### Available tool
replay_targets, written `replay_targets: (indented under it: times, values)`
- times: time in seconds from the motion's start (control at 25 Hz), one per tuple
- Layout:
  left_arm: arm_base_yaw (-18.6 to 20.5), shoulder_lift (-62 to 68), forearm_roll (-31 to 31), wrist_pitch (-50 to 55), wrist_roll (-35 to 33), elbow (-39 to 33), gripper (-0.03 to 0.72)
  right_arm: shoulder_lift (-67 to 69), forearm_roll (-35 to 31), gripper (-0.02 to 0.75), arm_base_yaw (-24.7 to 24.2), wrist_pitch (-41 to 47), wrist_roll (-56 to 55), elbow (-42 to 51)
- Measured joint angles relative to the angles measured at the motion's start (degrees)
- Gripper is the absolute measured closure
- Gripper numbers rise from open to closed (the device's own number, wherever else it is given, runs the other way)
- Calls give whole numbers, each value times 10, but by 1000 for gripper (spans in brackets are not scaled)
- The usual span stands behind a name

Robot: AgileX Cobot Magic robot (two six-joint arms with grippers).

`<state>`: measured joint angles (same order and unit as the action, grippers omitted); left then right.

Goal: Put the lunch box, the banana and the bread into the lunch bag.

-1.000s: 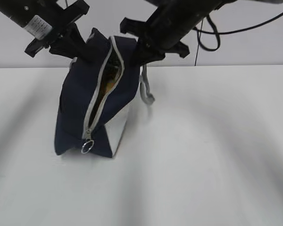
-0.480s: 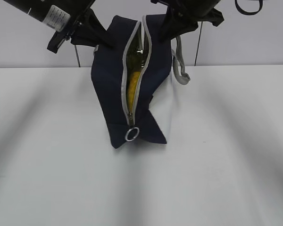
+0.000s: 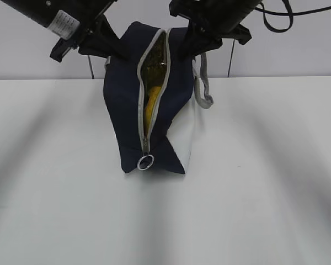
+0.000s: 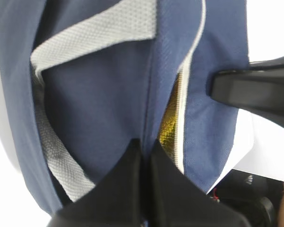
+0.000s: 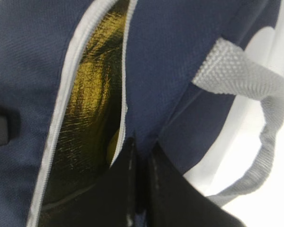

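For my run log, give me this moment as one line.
left hand: shut on lunch bag | right hand: shut on lunch bag | zipper open | banana inside

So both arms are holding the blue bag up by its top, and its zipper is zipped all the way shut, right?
Not quite. Both arms do hold the bag up by its top, but the zipper is open: the exterior view shows a wide gap with something yellow inside.
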<state>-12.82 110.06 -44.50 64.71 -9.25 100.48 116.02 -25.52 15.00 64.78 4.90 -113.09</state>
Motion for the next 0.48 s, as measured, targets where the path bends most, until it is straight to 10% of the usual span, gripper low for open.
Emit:
replay_targets:
  times: [0.48]
  values:
    - [0,0,31,-10,0,0,689,6,-7,748,0,-18,5,-1]
